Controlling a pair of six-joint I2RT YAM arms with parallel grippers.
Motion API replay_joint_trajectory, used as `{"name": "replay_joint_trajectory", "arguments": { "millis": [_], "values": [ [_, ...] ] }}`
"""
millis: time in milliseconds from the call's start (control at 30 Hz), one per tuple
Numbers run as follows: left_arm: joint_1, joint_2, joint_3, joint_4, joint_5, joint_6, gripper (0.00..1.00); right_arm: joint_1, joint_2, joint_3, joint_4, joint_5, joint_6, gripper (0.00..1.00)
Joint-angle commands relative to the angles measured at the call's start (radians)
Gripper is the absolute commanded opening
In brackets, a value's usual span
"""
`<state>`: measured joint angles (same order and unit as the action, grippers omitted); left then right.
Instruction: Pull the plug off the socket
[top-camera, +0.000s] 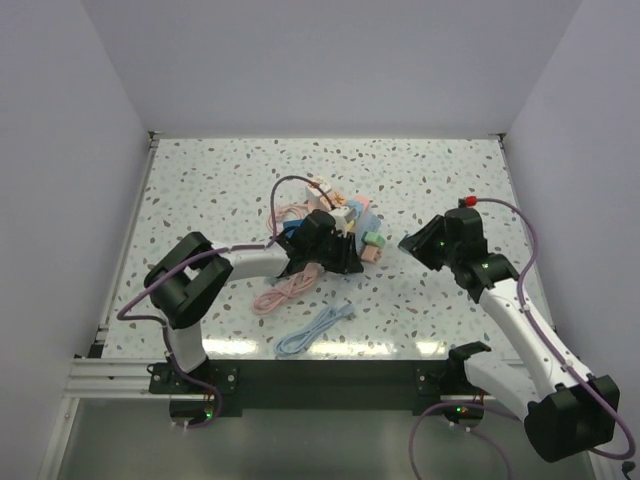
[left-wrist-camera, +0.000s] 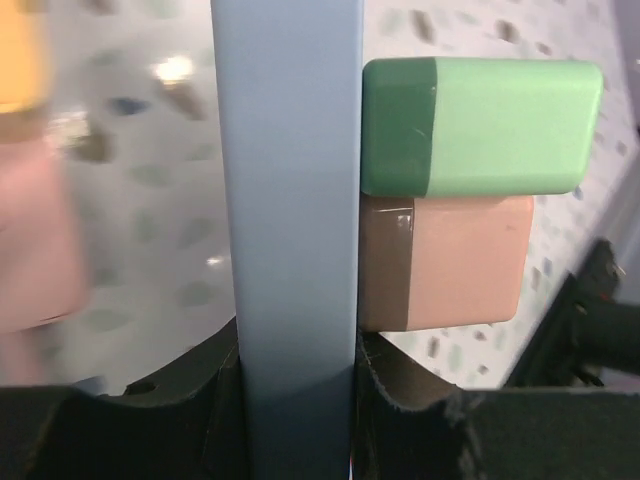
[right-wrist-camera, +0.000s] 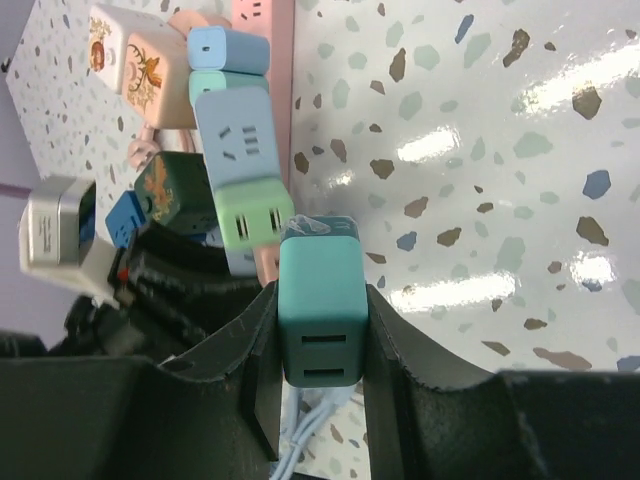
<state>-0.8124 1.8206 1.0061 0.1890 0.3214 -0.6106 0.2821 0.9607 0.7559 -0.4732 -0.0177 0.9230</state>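
Observation:
A light blue socket strip lies mid-table; my left gripper is shut on it. In the left wrist view the strip stands clamped between the fingers, with a green plug and a pink plug still seated on its right side. My right gripper is shut on a teal plug, held clear of the strip, to its right. The right wrist view shows the strip and green plug just beyond the teal one.
A pink cable and a light blue cable lie near the front edge. A pink strip, decorated cube adapters and other plugs cluster behind the strip. White walls enclose the table.

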Motion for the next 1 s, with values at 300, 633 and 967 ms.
{"name": "replay_joint_trajectory", "arguments": {
  "millis": [300, 633, 967],
  "values": [
    [0.051, -0.046, 0.009, 0.029, -0.093, -0.037, 0.00, -0.014, -0.004, 0.020, -0.140, 0.186, -0.038, 0.00],
    [0.047, -0.122, -0.110, 0.145, 0.104, -0.038, 0.00, -0.187, 0.461, 0.289, -0.375, 0.732, -0.121, 0.00],
    [0.041, -0.119, -0.104, 0.069, 0.088, -0.005, 0.00, -0.310, 0.809, 0.412, -0.412, 0.820, -0.142, 0.11]
  ]
}}
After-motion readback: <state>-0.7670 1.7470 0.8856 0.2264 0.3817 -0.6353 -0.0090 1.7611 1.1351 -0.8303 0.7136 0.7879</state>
